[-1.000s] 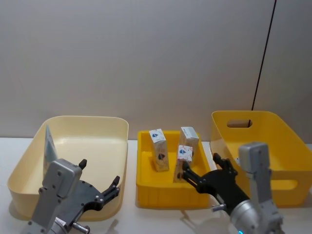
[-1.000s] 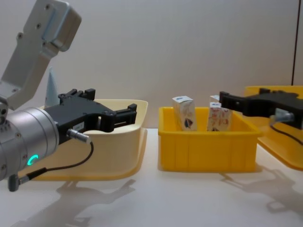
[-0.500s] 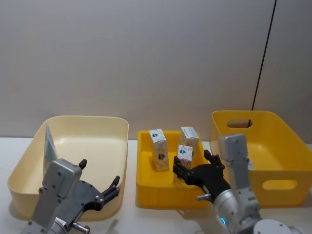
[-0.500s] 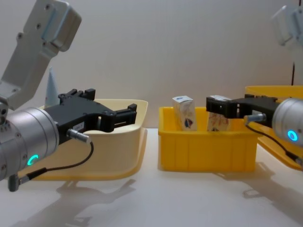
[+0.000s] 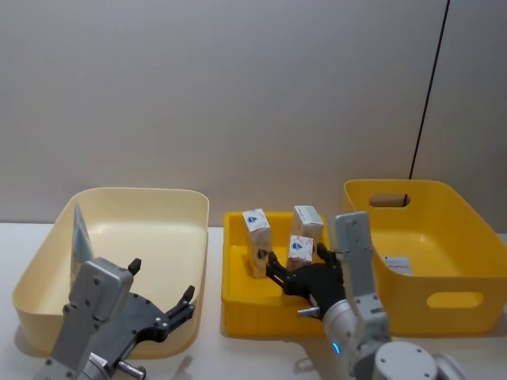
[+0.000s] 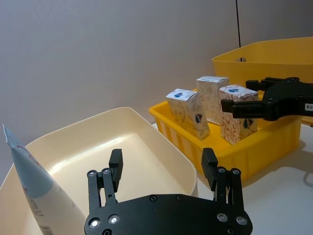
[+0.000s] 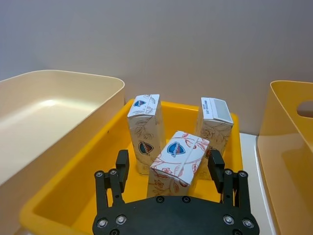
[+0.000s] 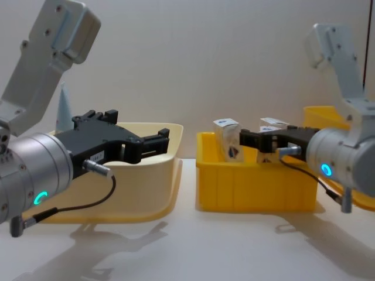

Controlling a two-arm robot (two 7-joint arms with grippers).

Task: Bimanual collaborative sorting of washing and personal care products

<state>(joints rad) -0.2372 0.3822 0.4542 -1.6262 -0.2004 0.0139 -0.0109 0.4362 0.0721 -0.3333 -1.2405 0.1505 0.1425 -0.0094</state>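
Note:
Three white cartons printed red and blue stand in the small yellow bin (image 5: 238,297): one at the left (image 5: 257,241), one at the back (image 5: 307,224), and a leaning one (image 7: 178,157) in front. My right gripper (image 7: 168,164) is open, level with the leaning carton, one finger on each side of it. A light-blue tube (image 5: 79,237) leans in the near-left corner of the cream tub (image 5: 158,198). My left gripper (image 5: 162,313) hangs open over the cream tub's front rim, holding nothing. The left wrist view shows the tube (image 6: 29,188) and the left gripper (image 6: 162,166).
A large yellow tub (image 5: 459,237) with a handle slot stands to the right of the bin, something white (image 5: 398,266) lying flat inside. All three containers sit in a row on a white table, with a grey wall close behind them.
My right gripper has swung left from beside the large yellow tub into the small bin and now straddles the leaning carton. The left arm has not moved.

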